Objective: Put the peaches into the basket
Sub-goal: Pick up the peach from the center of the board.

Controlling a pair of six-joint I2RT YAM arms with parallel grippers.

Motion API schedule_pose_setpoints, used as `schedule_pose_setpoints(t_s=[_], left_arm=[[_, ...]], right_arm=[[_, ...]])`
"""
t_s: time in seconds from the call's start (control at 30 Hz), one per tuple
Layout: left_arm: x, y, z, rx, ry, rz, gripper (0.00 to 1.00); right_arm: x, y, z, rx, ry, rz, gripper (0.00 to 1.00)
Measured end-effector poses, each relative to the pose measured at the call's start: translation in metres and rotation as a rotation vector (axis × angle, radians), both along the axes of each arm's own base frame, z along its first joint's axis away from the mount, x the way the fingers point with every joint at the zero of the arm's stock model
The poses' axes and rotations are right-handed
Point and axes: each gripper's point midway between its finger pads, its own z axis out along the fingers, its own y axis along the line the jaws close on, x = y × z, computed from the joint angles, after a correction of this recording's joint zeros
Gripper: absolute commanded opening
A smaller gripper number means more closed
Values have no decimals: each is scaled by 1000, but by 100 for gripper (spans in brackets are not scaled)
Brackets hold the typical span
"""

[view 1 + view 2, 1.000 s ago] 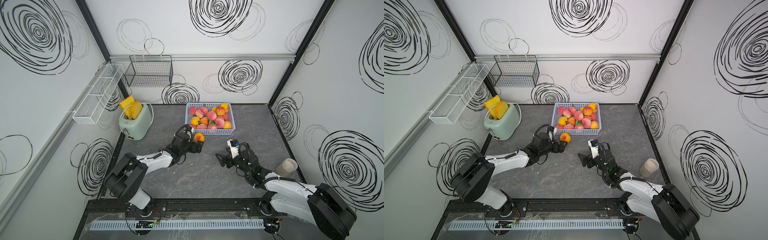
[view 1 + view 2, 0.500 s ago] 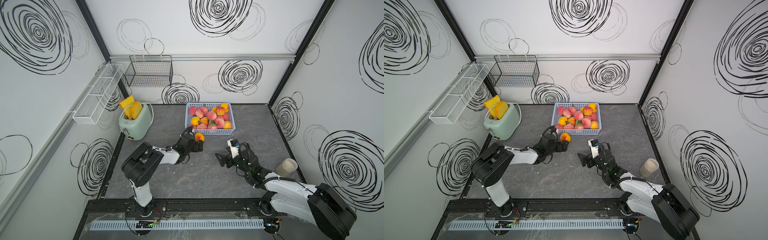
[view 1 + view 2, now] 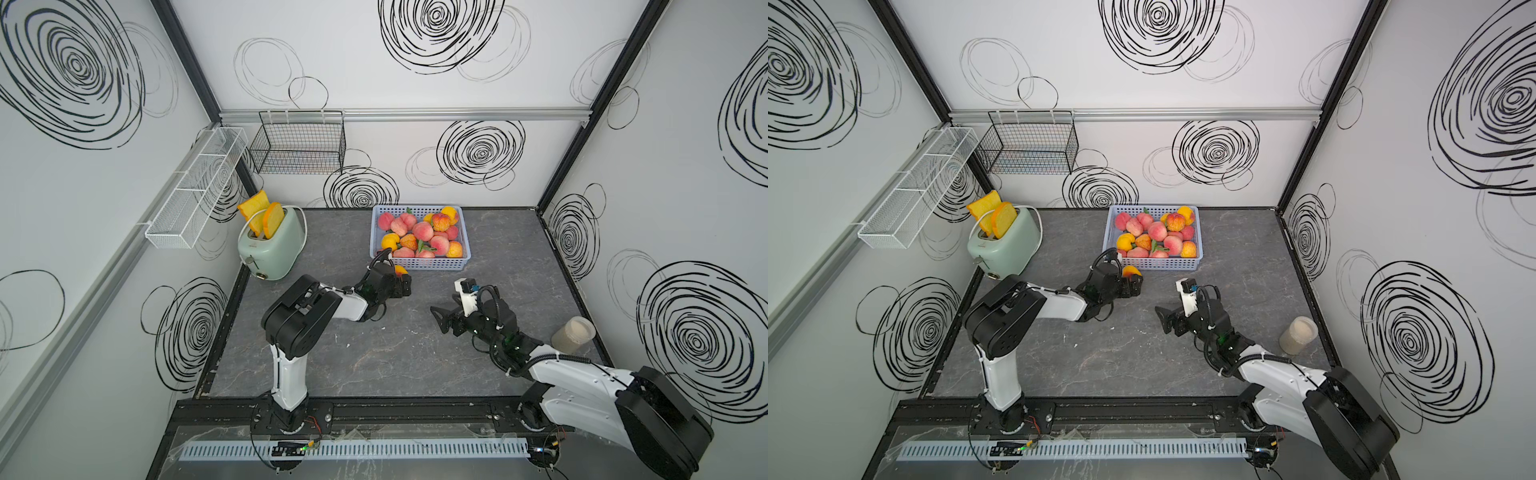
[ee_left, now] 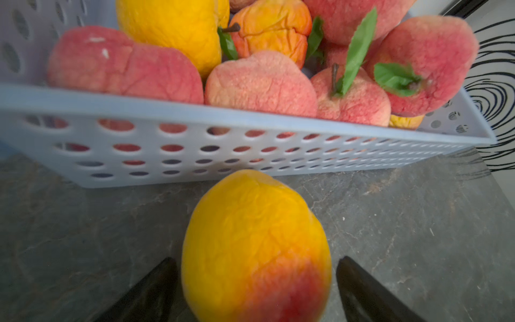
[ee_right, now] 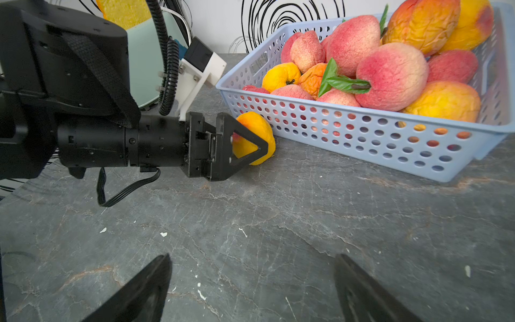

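1. My left claw stands apart, one finger on each side of the yellow-orange peach. A thin gap shows on both sides, so I judge it not yet clamped
2. That peach lies on the worktop, just in front of the near wall of the basket and outside it. It is the only fruit I can see out of the basket
3. My right claw is spread and empty over bare worktop, well apart from the fruit
4. If I close off-centre, the round, wrinkled skin could slip forward out of my fingers and the peach could roll against the wall
5. If I lift too low, the peach or my fingers would catch the rim and could shove or tip the basket
6. The peaches in the basket are already heaped above the rim, so a release on top may roll off or knock a neighbour over the edge
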Motion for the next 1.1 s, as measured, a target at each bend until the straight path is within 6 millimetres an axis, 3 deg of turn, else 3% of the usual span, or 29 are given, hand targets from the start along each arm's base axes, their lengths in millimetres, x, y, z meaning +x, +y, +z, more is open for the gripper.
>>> schedule_pose_setpoints(t_s=[0.27, 0.43, 0.67, 0.83, 1.1], left_arm=[[5, 0, 0, -20, -5, 23, 68], [5, -1, 1, -36, -4, 33, 58], [3, -4, 3, -40, -6, 26, 55], [-10, -4, 9, -38, -12, 15, 55], [-33, -5, 33, -58, -49, -11, 53]], right_arm=[[0, 0, 0, 0, 0, 0, 94], [0, 0, 0, -2, -1, -4, 94], [1, -1, 1, -2, -4, -10, 94], [1, -1, 1, -3, -5, -11, 94], [2, -2, 1, -5, -8, -20, 94]])
